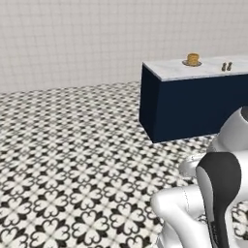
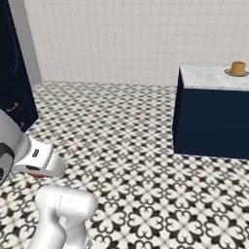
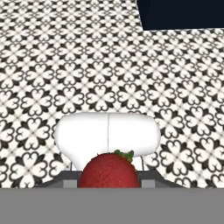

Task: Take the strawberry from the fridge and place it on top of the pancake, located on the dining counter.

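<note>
While we ride across the patterned floor, we list what lies before us, nearest first.

Gripper [image 3: 109,183]: the hand view puts it at the bottom edge, closed tight on the fruit; the fingertips themselves show white above the berry, which sits in front of them.

Strawberry [image 3: 109,171]: red, with a green leaf tuft at its top, held in the gripper above the floor. In the right base view we see a small red speck [image 2: 35,174] under the white hand, probably the same fruit.

Floor [image 1: 72,160]: black-and-white floral tile, stretching between us and the counter.

Navy cabinet [image 2: 12,82]: tall, with a gold handle, at the left edge of the right base view; the left base view lacks it.

Dining counter [image 1: 193,104]: navy base, marble top, well apart from the arm, ahead and to the right.

Pancake [image 1: 193,59]: golden stack on a grey plate, on the counter top near its far edge; nothing rests on it yet.

Two small dark items [image 1: 226,66]: on the marble in the left base view, too small to name; the right base view cuts them off.

Progress: we judge the fetching done, since the berry is in hand. Left to do: close the gap to the counter, raise the fruit over the stack, release.
</note>
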Motion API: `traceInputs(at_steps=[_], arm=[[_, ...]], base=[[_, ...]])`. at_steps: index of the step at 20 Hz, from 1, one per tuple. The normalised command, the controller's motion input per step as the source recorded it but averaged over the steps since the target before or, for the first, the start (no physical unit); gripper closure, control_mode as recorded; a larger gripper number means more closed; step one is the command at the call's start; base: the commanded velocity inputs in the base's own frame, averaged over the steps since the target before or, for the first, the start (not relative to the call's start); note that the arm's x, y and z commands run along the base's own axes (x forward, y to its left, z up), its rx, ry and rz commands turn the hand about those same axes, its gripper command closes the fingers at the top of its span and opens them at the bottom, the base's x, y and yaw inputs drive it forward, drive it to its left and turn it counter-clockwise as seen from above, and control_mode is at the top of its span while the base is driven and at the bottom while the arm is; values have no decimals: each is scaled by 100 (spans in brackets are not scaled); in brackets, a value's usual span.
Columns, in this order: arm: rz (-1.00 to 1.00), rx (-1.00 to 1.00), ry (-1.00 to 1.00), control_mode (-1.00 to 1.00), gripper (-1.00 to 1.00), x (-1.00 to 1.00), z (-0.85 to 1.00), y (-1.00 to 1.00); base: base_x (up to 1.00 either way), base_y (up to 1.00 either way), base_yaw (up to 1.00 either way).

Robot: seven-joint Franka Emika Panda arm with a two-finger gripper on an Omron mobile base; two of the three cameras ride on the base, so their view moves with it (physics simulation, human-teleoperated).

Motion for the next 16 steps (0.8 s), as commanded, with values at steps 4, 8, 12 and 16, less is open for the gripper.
traceInputs(at_steps=[4,8,12,16], arm=[[0,0,0,100,100,0,0,0],[0,0,0,100,100,0,0,0],[0,0,0,100,100,0,0,0],[0,0,0,100,100,0,0,0]], base=[[100,0,19],[100,0,3],[100,3,-4],[100,19,-9]])
